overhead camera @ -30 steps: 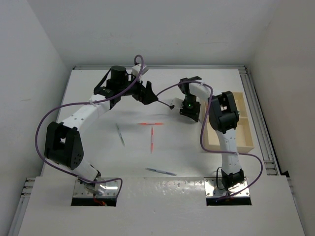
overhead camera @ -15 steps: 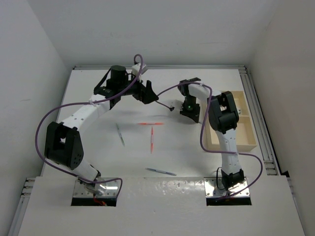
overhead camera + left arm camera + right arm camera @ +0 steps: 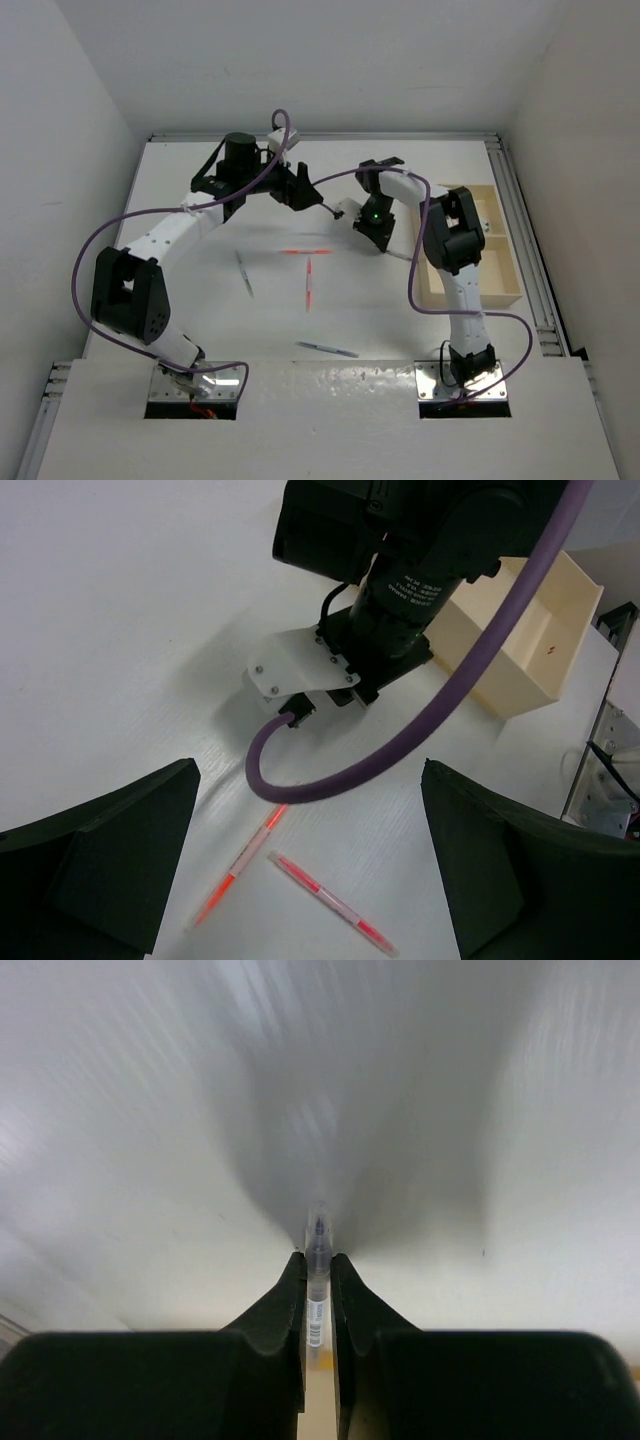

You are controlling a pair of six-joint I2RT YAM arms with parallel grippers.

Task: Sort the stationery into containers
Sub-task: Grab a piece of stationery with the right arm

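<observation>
My right gripper (image 3: 318, 1260) is shut on a thin white pen (image 3: 318, 1245) with a clear cap and a barcode label; the pen lies lengthwise between the fingers, and its tip sticks out past them. From above, that gripper (image 3: 352, 213) is at the table's middle back, with the pen's end (image 3: 339, 209) showing at its right. My left gripper (image 3: 300, 190) stands open close by, to the left. Under it, in the left wrist view (image 3: 310, 880), lie two orange-red pens (image 3: 240, 865) (image 3: 325, 900). The pale wooden tray (image 3: 500, 290) sits at the right.
On the table lie the two orange-red pens (image 3: 305, 251) (image 3: 309, 285), a grey pen (image 3: 244, 273) and a blue-tipped pen (image 3: 327, 348) near the front. Purple cables loop off both arms; one (image 3: 330, 780) hangs low over the table. The tray's wall (image 3: 530, 650) shows a red dot.
My right gripper has closed on the white pen and shifted a little left and slightly to the front with it. The left arm has hardly moved.
</observation>
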